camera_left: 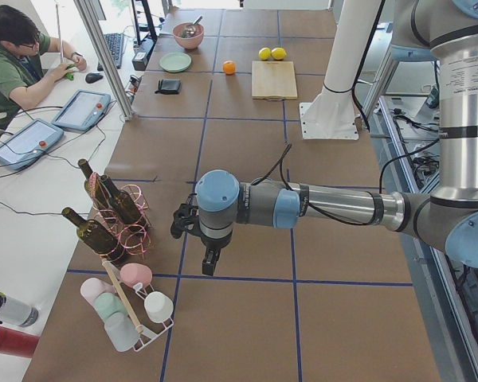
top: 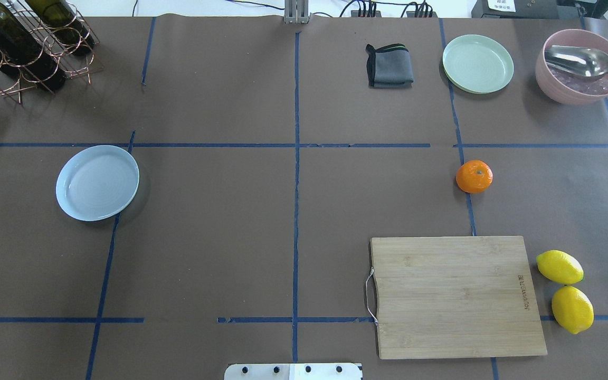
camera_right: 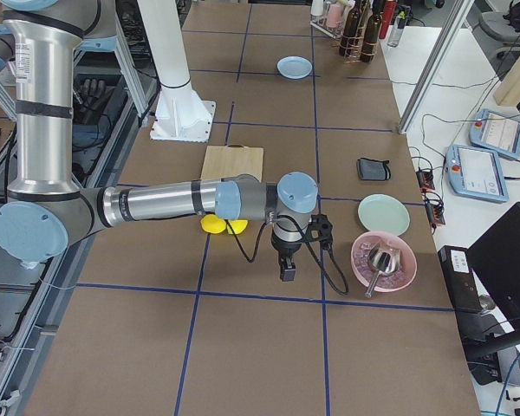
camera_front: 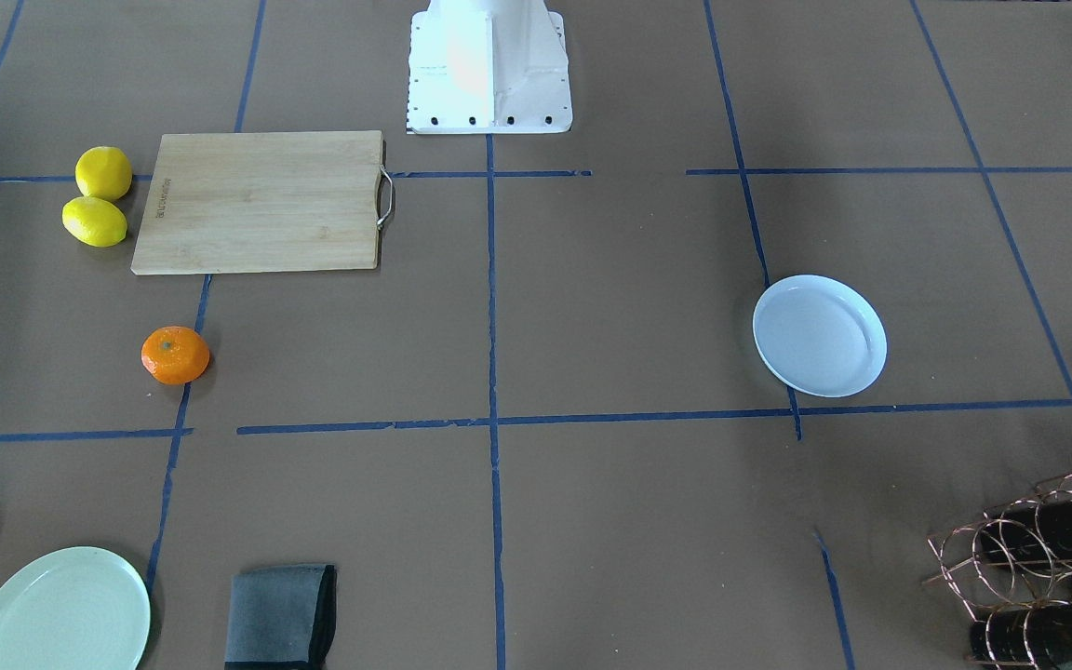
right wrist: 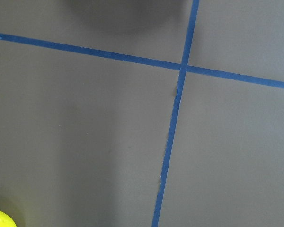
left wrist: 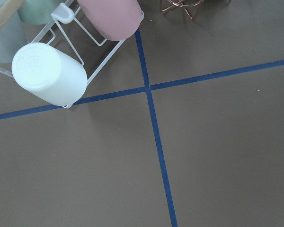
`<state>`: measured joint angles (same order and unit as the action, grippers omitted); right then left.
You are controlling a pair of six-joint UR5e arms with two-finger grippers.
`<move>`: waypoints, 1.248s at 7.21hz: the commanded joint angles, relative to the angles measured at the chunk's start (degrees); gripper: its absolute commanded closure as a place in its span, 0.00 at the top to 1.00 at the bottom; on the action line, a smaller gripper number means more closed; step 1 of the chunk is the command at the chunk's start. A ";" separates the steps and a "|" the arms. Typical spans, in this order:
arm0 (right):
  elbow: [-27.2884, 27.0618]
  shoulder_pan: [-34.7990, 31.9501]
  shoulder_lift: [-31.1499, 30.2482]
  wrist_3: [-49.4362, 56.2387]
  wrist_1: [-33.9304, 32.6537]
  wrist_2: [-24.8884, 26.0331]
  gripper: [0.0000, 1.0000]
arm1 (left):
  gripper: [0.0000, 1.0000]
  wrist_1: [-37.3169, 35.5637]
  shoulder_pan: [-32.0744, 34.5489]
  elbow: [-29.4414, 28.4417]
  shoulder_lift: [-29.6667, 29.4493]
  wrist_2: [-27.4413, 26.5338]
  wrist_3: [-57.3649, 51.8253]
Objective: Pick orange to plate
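The orange [top: 474, 176] lies on the brown table cover on my right side, beyond the cutting board; it also shows as the orange [camera_front: 175, 355] with its dark stem dimple up. The pale bluish-white plate [top: 97, 182] sits bare on my left side, far from the fruit. Both grippers show only in the side views. My left gripper [camera_left: 209, 263] hangs over the table's left end near the bottle rack. My right gripper [camera_right: 288, 269] hangs over the right end beside the lemons. I cannot tell whether either is open or shut.
A wooden cutting board [top: 454, 295] lies near my base, with two lemons [top: 565, 290] to its right. At the far edge are a grey cloth [top: 389, 66], a pale green plate [top: 477, 63] and a pink bowl [top: 578, 79] holding a spoon. A wine rack [top: 24, 45] stands far left.
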<state>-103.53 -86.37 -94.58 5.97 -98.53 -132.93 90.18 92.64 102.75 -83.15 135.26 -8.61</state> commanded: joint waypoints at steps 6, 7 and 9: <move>-1.76 0.06 2.72 -0.70 0.09 0.04 1.00 | 1.00 6.47 -0.17 0.53 -1.31 0.18 0.35; -1.42 0.06 3.69 -0.87 2.79 0.04 1.00 | 1.00 15.21 -0.26 0.00 -1.75 0.36 0.44; 0.33 0.06 3.79 -2.62 7.47 -0.48 1.00 | 1.00 33.49 -0.52 -1.83 -1.67 0.27 1.66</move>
<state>-104.30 -86.34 -91.07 4.62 -93.11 -133.10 113.21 92.28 102.12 -84.83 135.37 -7.80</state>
